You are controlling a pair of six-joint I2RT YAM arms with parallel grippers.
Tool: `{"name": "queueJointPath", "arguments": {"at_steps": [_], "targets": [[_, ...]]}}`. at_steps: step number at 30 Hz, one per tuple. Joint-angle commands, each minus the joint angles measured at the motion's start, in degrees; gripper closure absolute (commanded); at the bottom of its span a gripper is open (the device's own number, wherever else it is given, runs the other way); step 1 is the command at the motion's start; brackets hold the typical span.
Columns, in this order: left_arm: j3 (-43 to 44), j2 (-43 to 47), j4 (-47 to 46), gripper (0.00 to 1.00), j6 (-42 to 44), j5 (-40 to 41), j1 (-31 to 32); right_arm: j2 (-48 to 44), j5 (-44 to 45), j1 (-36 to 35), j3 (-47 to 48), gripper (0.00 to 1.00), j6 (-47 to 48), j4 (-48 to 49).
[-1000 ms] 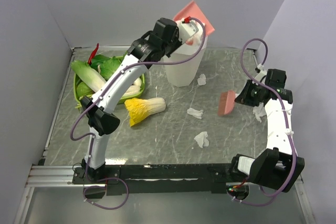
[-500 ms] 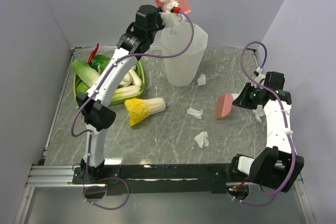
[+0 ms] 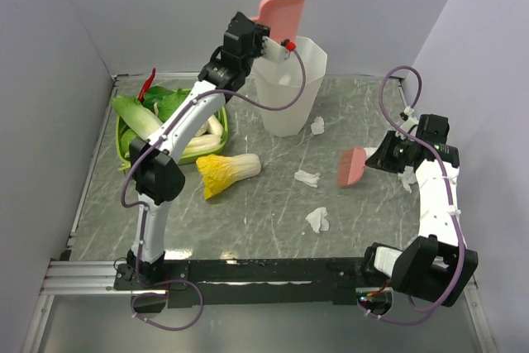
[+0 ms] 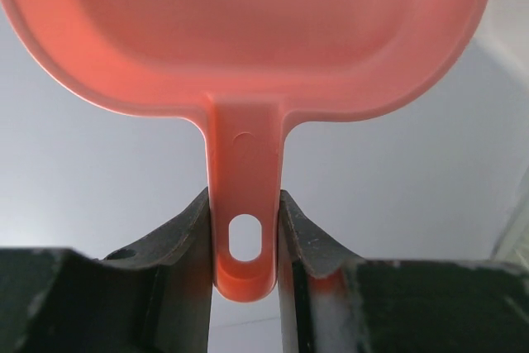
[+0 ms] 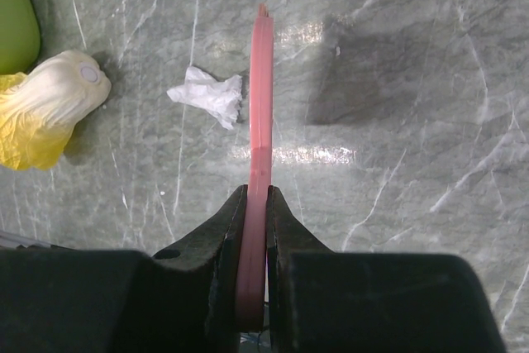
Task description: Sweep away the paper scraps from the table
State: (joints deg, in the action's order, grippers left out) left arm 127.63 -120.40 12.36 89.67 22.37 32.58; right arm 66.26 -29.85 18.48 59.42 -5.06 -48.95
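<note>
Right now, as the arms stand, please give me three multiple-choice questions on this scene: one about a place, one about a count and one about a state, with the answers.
1. Where is the pink dustpan?
A) held up in the air beside the rim of the white bin
B) lying inside that bin
C) on the floor

2. How many paper scraps lie on the table?
A) none
B) five
C) ten

3. The left gripper is:
A) open and empty
B) shut on a scrap
C) shut on the dustpan's handle

Answers:
1 A: the top view shows it raised by the bin.
2 B: five white wads show in the top view.
3 C: the left wrist view shows both fingers pressing the handle.
</note>
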Motion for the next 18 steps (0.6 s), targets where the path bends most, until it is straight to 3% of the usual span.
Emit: {"name": "queueJointPath", "arguments": {"at_steps": [1, 4, 6, 8, 10, 12, 13, 16, 18], "targets": [[1.8, 2.5, -9.0, 0.99, 0.2, 2.6, 0.1, -2.8, -1.5, 0.4, -0.7, 1.0, -0.6, 1.8], [-6.0, 7.0, -19.9, 0.99, -1.0, 1.6, -0.1, -2.5, -2.5, 0.4, -0.7, 1.0, -0.2, 1.9], [-3.2, 6.4, -18.4, 0.99, -6.1, 4.8, 0.2, -1.8, -4.5, 0.4, 0.5, 1.0, 1.4, 2.5], [6.7, 5.4, -5.7, 0.99, -20.7, 6.5, 0.7, -0.9, -6.4, 0.4, 2.6, 1.0, 4.3, 3.1], [10.8, 6.7, 4.1, 0.99, -34.2, 3.8, 0.8, 0.6, -5.4, 0.3, 6.6, 1.0, 8.8, 4.7], [6.2, 14.1, 13.5, 0.99, -40.2, -1.3, 1.2, 2.0, -4.9, 0.3, 10.7, 1.0, 13.8, 6.6], [-2.3, 17.6, 14.9, 0.99, -43.5, -6.6, 1.5, 2.6, -5.1, 0.2, 11.9, 1.0, 15.5, 8.8], [-18.9, 30.6, 19.2, 0.99, -45.7, -15.1, 4.3, 4.1, -7.6, -0.6, 14.4, 1.0, 23.1, 14.9], [-24.7, 37.2, 24.1, 0.99, -47.0, -18.1, 6.8, 4.8, -8.0, -2.2, 14.1, 1.0, 31.1, 17.9]]}}
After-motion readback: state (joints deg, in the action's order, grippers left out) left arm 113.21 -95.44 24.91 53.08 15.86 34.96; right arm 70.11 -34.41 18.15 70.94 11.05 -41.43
